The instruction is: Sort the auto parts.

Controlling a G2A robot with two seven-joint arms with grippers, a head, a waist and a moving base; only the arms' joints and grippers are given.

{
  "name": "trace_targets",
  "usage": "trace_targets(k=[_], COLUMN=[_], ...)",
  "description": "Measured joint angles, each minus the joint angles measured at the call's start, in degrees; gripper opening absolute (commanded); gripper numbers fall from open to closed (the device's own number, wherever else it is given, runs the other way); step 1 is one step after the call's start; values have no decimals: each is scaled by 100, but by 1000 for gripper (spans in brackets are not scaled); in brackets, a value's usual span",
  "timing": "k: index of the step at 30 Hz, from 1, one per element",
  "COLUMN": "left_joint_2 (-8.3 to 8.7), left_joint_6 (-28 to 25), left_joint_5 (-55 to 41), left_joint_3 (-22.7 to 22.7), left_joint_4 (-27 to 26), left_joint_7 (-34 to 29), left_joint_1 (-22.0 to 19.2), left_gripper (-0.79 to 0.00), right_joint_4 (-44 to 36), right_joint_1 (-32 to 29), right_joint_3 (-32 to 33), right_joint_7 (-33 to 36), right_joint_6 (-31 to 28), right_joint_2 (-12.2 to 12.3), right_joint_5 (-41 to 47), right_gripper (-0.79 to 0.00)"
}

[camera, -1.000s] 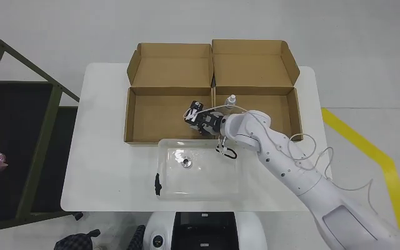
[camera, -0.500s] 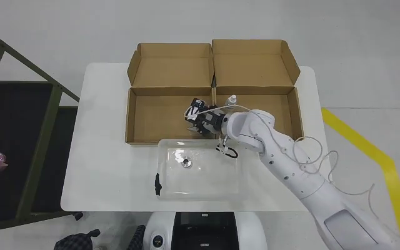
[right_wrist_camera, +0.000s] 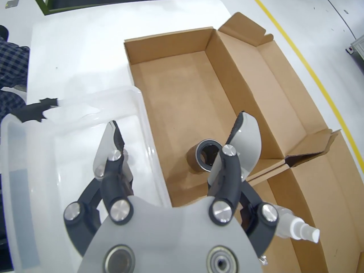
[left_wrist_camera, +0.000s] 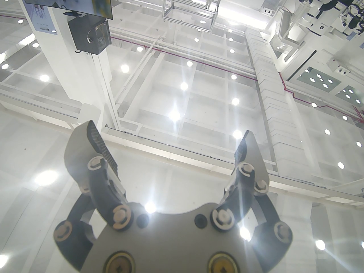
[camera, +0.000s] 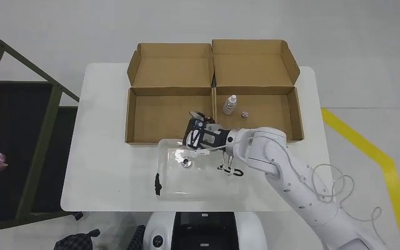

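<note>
My right gripper (camera: 195,135) (right_wrist_camera: 177,120) hangs open and empty over the seam between the left cardboard box (camera: 156,119) (right_wrist_camera: 182,86) and the clear plastic bin (camera: 200,187) (right_wrist_camera: 153,154). A dark cylindrical bushing (right_wrist_camera: 206,156) lies on the left box's floor, close to the right-hand finger. Inside the bin rests a small metal part (camera: 185,162), and a black part (camera: 157,184) (right_wrist_camera: 34,109) sits at its outer edge. A white spray bottle (camera: 231,103) (right_wrist_camera: 295,228) and a small part (camera: 245,114) are in the right cardboard box (camera: 275,119). My left gripper (left_wrist_camera: 168,130) is open and points at a ceiling.
Both boxes stand side by side at the back of the white table (camera: 100,144) with lids folded back. The bin lies at the front edge. A dark green rack (camera: 31,125) stands left of the table.
My right gripper has drawn back from inside the left box toward the clear bin. The bushing stays on the box floor.
</note>
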Motion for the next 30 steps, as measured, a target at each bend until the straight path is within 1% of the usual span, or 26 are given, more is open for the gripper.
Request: trace_targets(k=[6, 14, 22, 26, 30], left_joint_2=[0, 0, 0, 0, 0], left_joint_6=[0, 0, 0, 0, 0], left_joint_5=[0, 0, 0, 0, 0], left_joint_3=[0, 0, 0, 0, 0], left_joint_4=[0, 0, 0, 0, 0], left_joint_7=[0, 0, 0, 0, 0], left_joint_1=[0, 0, 0, 0, 0], left_gripper=[0, 0, 0, 0, 0], right_joint_4=[-499, -740, -432, -185, 47], right_joint_1=[-521, -916, -1014, -955, -852], right_joint_3=[7, -205, -403, -605, -743], right_joint_7=[-47, -268, -458, -461, -533], right_joint_6=[-283, -490, -341, -240, -156], right_joint_2=[94, 152, 137, 89, 32], right_joint_5=[-358, -1091, -1598, -1849, -1892], right_gripper=[-132, -129, -148, -154, -166])
